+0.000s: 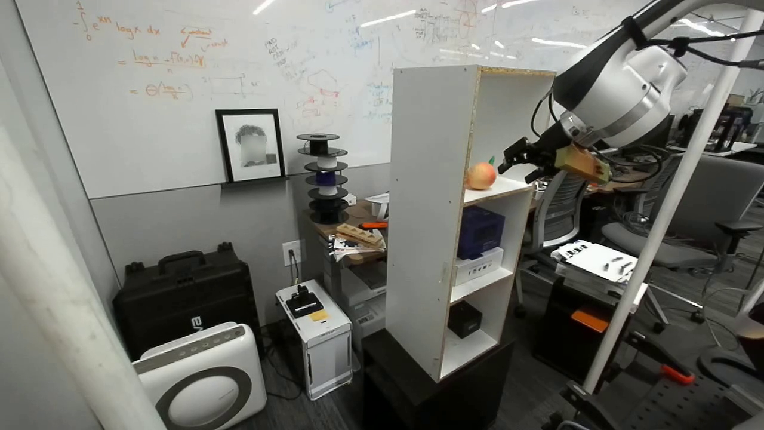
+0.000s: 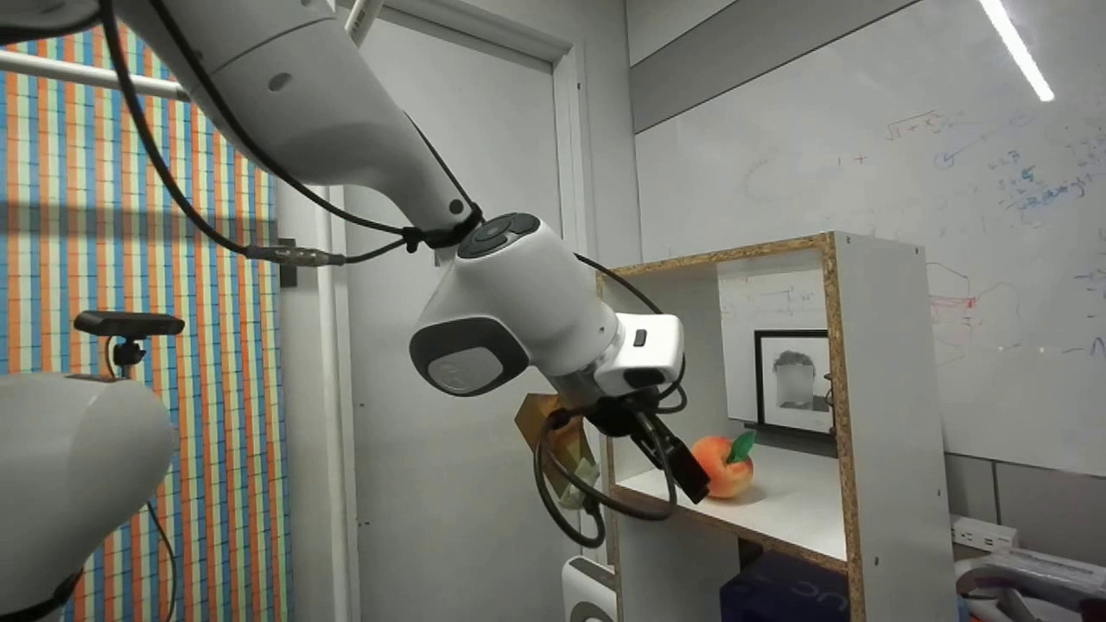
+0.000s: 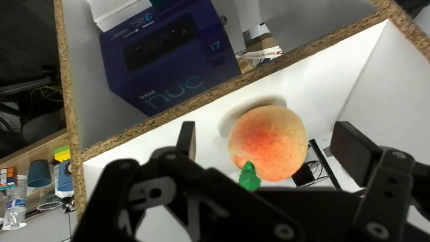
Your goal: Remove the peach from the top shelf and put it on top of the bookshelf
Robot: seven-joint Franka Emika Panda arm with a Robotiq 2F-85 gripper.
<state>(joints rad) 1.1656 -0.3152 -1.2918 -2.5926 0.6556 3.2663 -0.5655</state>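
- The peach (image 3: 268, 143) sits on the floor of the top shelf (image 1: 507, 186), set back from the chipboard front edge (image 3: 231, 84) by a strip of bare white floor; its green leaf (image 3: 249, 176) sticks out.
- In the first exterior view it lies nearer the left side panel than the right; in the second it lies about midway between them, with open floor to either side.
- Above it there is tall open room up to the underside of the top panel.
- The gripper (image 1: 517, 173) has its fingers (image 3: 352, 153) spread wide; in the wrist view one stands to each side of the peach, a gap showing on both.
- In an exterior view the fingertips are just beside the peach, at the open front; whether they reach past the front edge cannot be told.
- A yellow-brown block (image 1: 582, 163) juts out beside the gripper.
- The back is open too: a framed portrait (image 2: 795, 380) shows through it.
- The bookshelf (image 1: 427, 209) shows its upper front edge, while the face of its top is hidden.
- Under the top shelf, a dark blue box (image 1: 480, 233) rests on a white box (image 1: 480, 269).
- The bookshelf stands on a black base (image 1: 471, 388).
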